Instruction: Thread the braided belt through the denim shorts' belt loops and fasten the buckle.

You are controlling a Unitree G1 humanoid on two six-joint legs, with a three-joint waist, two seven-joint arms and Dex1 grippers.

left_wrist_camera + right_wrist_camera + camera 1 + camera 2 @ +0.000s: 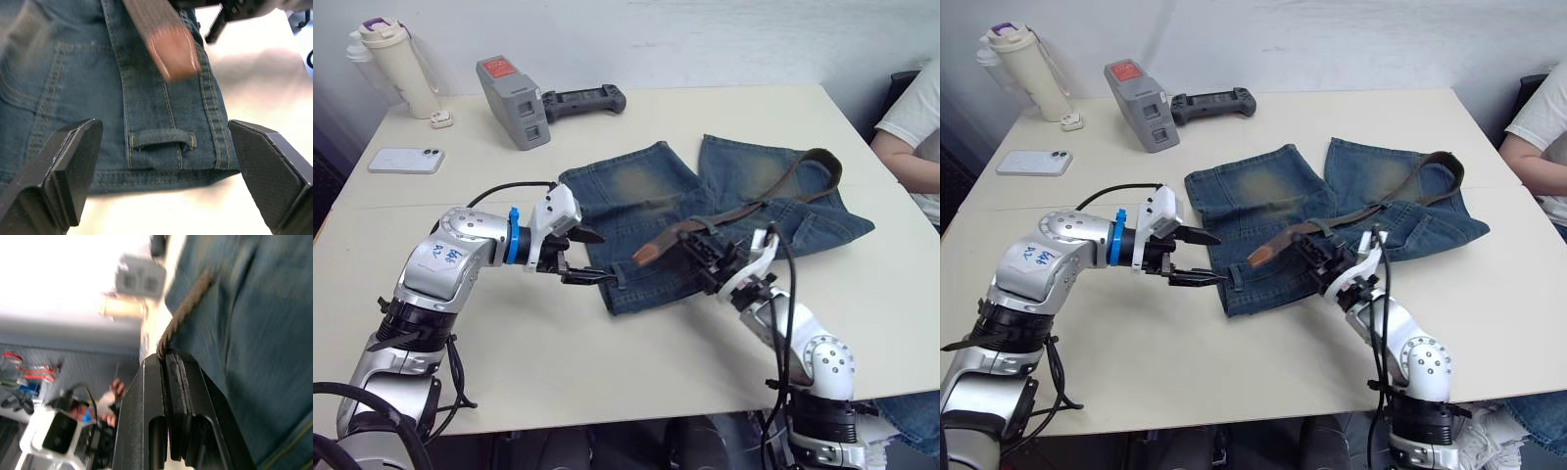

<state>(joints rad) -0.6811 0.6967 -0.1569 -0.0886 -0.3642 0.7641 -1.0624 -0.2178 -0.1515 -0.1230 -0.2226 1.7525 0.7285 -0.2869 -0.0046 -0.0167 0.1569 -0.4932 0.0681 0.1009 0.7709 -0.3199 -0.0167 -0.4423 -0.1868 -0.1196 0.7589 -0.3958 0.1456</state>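
Observation:
The denim shorts (705,211) lie flat mid-table, waistband toward me and legs pointing away. The braided belt (754,204) runs across them from a bend at the far right leg to its tan free tip (646,255), which hangs above the waistband. My right gripper (700,247) is shut on the belt just behind that tip. My left gripper (605,258) is open at the waistband's left corner, its fingers (73,171) straddling one belt loop (161,139) without touching it. I cannot make out the buckle.
At the far left of the table are a white phone (406,160), a cream bottle (399,67) and a small white plug (441,119); a grey device (514,103) and a black controller (582,101) are at the back, left of centre. A person's arm (911,127) is at the right edge.

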